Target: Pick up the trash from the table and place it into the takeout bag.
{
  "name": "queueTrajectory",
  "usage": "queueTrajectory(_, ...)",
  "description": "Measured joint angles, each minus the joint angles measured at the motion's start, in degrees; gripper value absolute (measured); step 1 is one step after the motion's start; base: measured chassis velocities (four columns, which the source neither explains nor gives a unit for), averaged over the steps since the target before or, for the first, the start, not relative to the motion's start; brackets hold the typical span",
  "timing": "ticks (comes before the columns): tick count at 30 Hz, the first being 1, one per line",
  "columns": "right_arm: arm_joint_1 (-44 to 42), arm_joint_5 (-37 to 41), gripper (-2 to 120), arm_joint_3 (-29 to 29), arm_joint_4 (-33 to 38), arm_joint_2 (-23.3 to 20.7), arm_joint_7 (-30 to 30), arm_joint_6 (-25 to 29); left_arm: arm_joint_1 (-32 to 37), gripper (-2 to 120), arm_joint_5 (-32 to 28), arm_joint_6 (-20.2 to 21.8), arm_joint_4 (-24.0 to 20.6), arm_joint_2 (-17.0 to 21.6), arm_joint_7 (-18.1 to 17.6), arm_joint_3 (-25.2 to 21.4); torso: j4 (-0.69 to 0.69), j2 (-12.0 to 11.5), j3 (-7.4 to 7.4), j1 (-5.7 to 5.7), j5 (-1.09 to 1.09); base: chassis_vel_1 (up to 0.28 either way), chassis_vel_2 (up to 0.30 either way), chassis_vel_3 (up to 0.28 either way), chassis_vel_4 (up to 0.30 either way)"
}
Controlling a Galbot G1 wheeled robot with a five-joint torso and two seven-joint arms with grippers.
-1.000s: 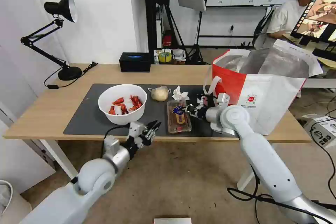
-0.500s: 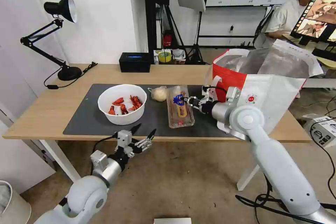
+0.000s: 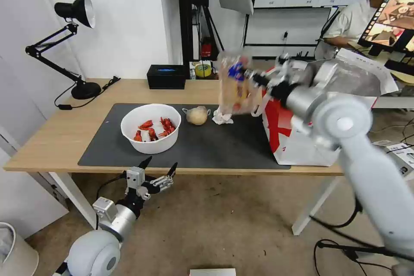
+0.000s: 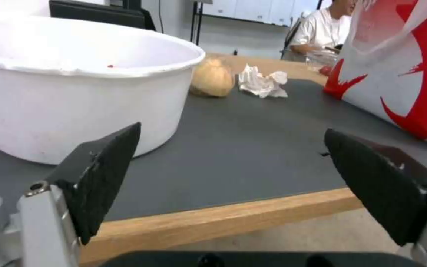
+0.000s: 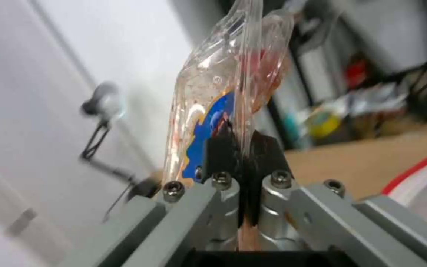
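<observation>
- The right pincer [image 3: 254, 78] grips the clear hinged tray [image 3: 233, 83] by its edge, long axis upright, above the surface [image 3: 129, 88].
- The takeout bag [image 3: 302, 138] mouth lies just to the pincer's right.
- The left pincer [image 3: 157, 171] waits open, below the front edge.

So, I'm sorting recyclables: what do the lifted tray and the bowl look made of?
The tray, pinched in the right gripper, looks like thin clear glossy plastic: the room shows through it. The bowl looks like opaque white plastic, smooth with a slight sheen, though that is less certain.
</observation>
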Motion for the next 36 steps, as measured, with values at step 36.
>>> queueTrajectory(36,-12.7,-27.8,0,2.1,-3.5,-8.0,3.7,6.3,2.8,100,-0.8,1.0,-3.3,-0.4,-0.1,-1.9,0.00,0.0,0.00,0.00,-0.01,0.000,0.000,0.000,0.000)
